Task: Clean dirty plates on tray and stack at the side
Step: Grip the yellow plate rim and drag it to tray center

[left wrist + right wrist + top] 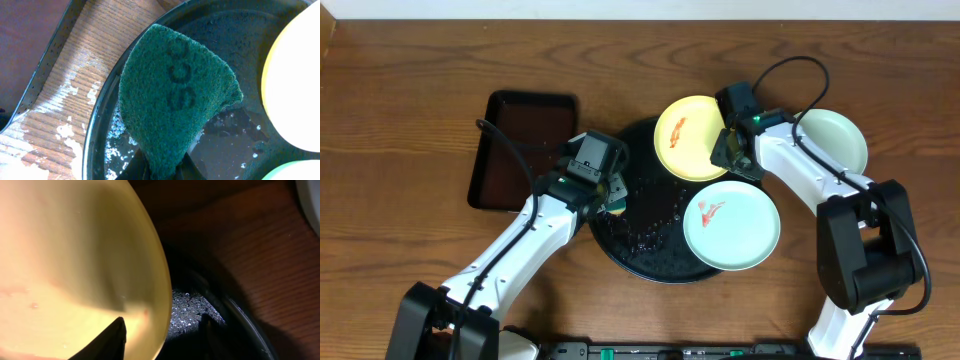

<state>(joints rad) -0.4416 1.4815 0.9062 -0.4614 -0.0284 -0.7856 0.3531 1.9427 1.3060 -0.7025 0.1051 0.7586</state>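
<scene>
Item, yellow plate (685, 135): red-smeared, at the far edge of the black tray (620, 262), rim between our right tool's open fingers; item, green scouring pad (175, 95): clamped in our left tool (162, 169) over the tray's wet left side. Also listed: one smeared pale plate (730, 230) flat on the tray, one clean plate (835, 140) on the tabletop (410, 80) beside it. For the scrub we judge it best to lay the pad flat on the smear and press lightly, lest the plate slip.
</scene>
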